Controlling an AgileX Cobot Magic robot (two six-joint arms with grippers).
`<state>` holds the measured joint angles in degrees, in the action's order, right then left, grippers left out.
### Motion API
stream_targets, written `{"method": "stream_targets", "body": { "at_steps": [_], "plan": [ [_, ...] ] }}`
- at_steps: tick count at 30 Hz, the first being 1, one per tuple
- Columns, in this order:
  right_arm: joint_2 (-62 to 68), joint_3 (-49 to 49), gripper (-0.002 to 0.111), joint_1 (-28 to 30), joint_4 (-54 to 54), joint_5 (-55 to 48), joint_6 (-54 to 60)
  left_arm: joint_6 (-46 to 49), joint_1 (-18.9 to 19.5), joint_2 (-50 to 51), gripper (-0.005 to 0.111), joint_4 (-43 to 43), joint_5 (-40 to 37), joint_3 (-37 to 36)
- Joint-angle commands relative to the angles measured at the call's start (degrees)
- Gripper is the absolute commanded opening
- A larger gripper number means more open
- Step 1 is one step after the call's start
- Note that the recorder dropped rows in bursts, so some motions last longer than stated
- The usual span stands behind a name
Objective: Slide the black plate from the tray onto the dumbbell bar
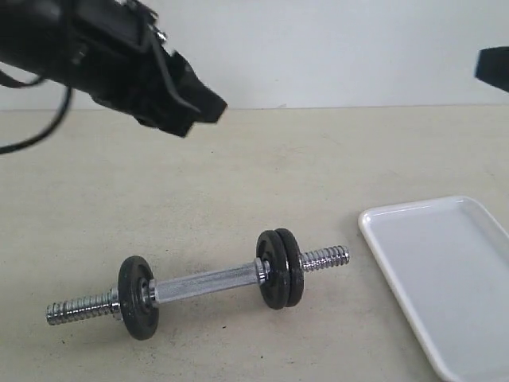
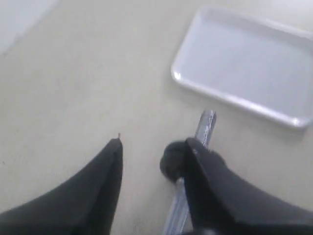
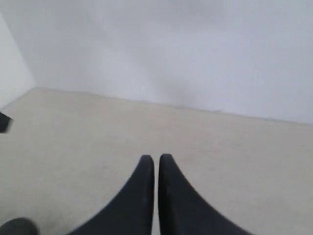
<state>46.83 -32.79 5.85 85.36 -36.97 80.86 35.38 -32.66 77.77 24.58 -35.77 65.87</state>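
The dumbbell bar point(image 1: 207, 280) lies on the table with three black plates on it. One plate point(image 1: 137, 297) sits near its left end and a pair point(image 1: 280, 269) stands pressed together near its right end. Which one came from the tray I cannot tell. The white tray point(image 1: 445, 270) at the right holds nothing. My left gripper point(image 1: 199, 111) hangs high above the table at the upper left, open and empty. In the left wrist view the left gripper point(image 2: 154, 144) frames a black plate point(image 2: 172, 161), the bar's threaded end point(image 2: 205, 126) and the tray point(image 2: 244, 58). My right gripper point(image 3: 156, 159) is shut and empty.
Only a dark corner of the right arm point(image 1: 493, 68) shows at the exterior view's right edge. A black cable point(image 1: 32, 139) trails from the left arm. A pale wall stands behind the beige table.
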Motion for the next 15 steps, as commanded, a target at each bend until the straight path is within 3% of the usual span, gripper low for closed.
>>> {"method": "stream_targets", "body": {
  "at_steps": [1,8,15],
  "plan": [
    [-17.0,7.0,0.0,0.3,-0.3,9.2,0.5,-3.8,0.0,-11.9,0.034,-0.2,4.6,-6.1],
    [-35.3,15.9,0.0,0.3,-2.2,4.9,-1.0,-7.3,0.0,-29.0,0.02,-0.2,7.6,-21.8],
    [-43.8,22.3,0.0,0.3,-8.3,1.9,-14.1,-16.9,0.0,-45.4,0.02,0.0,13.7,-39.9]
  ]
}}
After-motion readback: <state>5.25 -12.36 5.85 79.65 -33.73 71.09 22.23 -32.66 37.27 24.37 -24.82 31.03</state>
